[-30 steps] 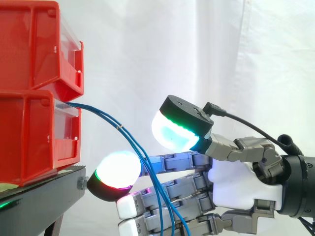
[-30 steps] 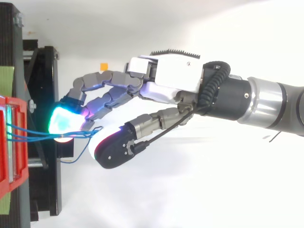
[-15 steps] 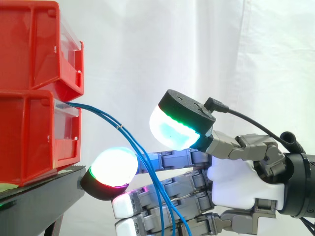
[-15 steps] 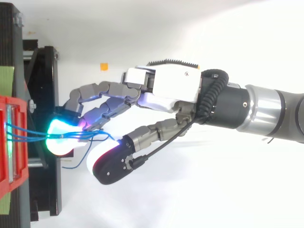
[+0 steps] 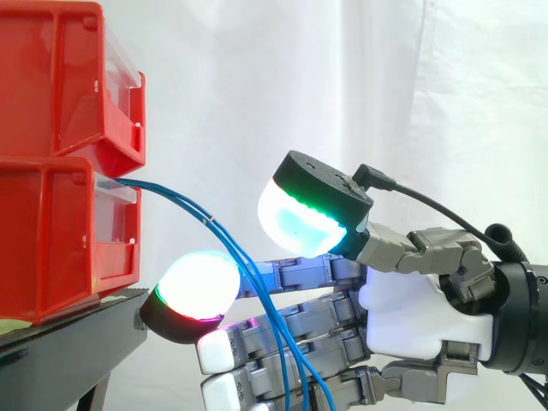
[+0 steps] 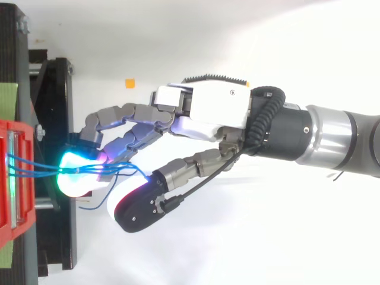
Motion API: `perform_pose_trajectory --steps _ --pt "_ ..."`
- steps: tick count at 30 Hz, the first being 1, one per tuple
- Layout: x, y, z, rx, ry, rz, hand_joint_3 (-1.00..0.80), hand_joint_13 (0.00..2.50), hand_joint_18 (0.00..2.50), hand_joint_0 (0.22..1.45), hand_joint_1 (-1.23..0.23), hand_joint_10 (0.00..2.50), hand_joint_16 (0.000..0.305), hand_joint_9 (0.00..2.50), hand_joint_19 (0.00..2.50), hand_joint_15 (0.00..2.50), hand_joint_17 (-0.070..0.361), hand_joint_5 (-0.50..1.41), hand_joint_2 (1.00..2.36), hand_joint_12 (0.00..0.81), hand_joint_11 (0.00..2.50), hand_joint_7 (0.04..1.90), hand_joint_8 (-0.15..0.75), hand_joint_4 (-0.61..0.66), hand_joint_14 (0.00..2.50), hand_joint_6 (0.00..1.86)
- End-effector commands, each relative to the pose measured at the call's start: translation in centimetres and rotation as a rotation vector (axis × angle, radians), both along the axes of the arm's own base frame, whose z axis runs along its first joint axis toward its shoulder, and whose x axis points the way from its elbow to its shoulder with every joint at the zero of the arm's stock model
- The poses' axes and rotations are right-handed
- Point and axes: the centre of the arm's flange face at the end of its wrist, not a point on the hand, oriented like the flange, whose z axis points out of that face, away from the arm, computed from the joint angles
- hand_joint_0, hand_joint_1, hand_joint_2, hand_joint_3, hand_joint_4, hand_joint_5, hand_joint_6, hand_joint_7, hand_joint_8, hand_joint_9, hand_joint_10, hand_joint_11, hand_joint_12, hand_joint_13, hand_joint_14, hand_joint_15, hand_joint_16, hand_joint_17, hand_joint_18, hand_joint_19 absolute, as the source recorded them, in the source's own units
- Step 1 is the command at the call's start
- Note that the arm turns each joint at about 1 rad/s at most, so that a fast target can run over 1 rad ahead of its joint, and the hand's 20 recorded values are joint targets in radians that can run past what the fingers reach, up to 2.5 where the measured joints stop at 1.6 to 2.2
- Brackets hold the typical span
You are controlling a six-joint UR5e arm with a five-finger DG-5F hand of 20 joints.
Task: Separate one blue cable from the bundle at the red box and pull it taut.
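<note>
White curtain (image 5: 342,86) behind, red bins (image 5: 51,77) stacked on the black stand (image 5: 68,342). The blue cables (image 5: 184,204) leave the front lip of the lower bin (image 5: 51,231) and sag away from it, crossing the fingers of my hand (image 5: 419,308). Over the last second the hand has crept in toward the stand's front edge, then nearly stopped. Its lead fingertip (image 5: 199,282) glows just off that edge, under the bundle. Fingers stretched out, thumb (image 5: 312,214) raised clear above the strands, nothing pinched. By my reckoning no single cable is isolated yet. The strands run close together, and the stand's edge crowds the fingertips.
</note>
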Motion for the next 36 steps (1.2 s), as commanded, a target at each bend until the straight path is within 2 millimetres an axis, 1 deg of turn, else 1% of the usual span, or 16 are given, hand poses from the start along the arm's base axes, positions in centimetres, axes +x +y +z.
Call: perform_pose_trajectory --steps 1,8,17,24,32,36 --pt "0.0 -0.3 0.0 0.0 0.001 0.001 -0.43 0.75 0.63 0.6 -0.73 0.01 0.042 0.69 0.56 0.5 0.094 -0.18 1.01 0.367 0.6 1.1 0.311 0.23 0.02 0.5" --pt "0.1 -0.7 0.3 -0.002 -0.005 0.006 -0.42 0.76 0.64 0.6 -0.73 0.01 0.042 0.7 0.58 0.51 0.094 -0.17 1.01 0.367 0.61 1.13 0.312 0.22 0.02 0.5" --pt "0.3 -0.8 0.7 -0.007 -0.008 0.011 -0.33 0.77 0.66 0.63 -0.72 0.01 0.042 0.7 0.59 0.51 0.095 -0.17 1.01 0.365 0.61 1.11 0.313 0.21 0.01 0.52" --pt "0.3 -0.7 0.7 -0.013 -0.007 0.015 -0.36 0.77 0.67 0.62 -0.72 0.01 0.042 0.71 0.6 0.52 0.095 -0.17 1.01 0.364 0.61 1.11 0.313 0.21 0.02 0.52" --pt "0.4 -1.3 0.9 -0.017 -0.011 0.023 -0.38 0.78 0.67 0.6 -0.7 0.01 0.043 0.71 0.6 0.53 0.096 -0.17 1.01 0.367 0.61 1.1 0.315 0.21 0.02 0.53" --pt "0.5 -1.4 1.0 -0.024 -0.013 0.028 -0.43 0.78 0.67 0.58 -0.69 0.01 0.043 0.71 0.61 0.53 0.097 -0.17 1.01 0.367 0.61 1.08 0.318 0.2 0.02 0.55"
